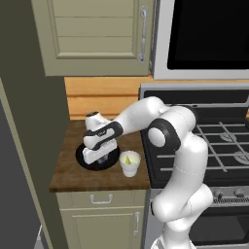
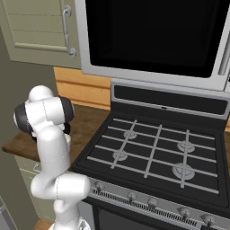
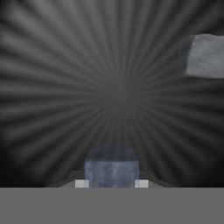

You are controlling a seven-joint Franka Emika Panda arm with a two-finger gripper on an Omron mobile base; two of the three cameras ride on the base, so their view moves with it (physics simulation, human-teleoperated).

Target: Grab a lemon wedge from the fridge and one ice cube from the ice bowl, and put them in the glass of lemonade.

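Ice cube [image 3: 111, 173], a small pale grey-blue block with flat faces and soft edges, is sitting squarely between the two finger tips at the bottom of the hand view, its sides touching both pads. The gripper [image 3: 111, 183] is pinching the cube, its jaws drawn in against it. A second cube [image 3: 205, 56] of the same pale, matte look is lying apart toward the upper right of that view. Both are resting inside the ice bowl [image 3: 118, 87], whose dark interior is showing fine ridges radiating from its centre.

From the left base view the bowl [image 1: 82, 158] is appearing as a round, shallow black dish on a brown wooden counter [image 1: 68, 170], with the white hand [image 1: 99, 153] reaching down into it. Just beside the bowl, to its right, the glass of lemonade [image 1: 130, 164] is standing upright, a small whitish translucent tumbler holding pale yellow liquid with something yellow-green in it. A black gas stove [image 2: 157, 152] with grey grates is adjoining the counter, and beige panelled cabinets [image 1: 97, 34] are hanging above.
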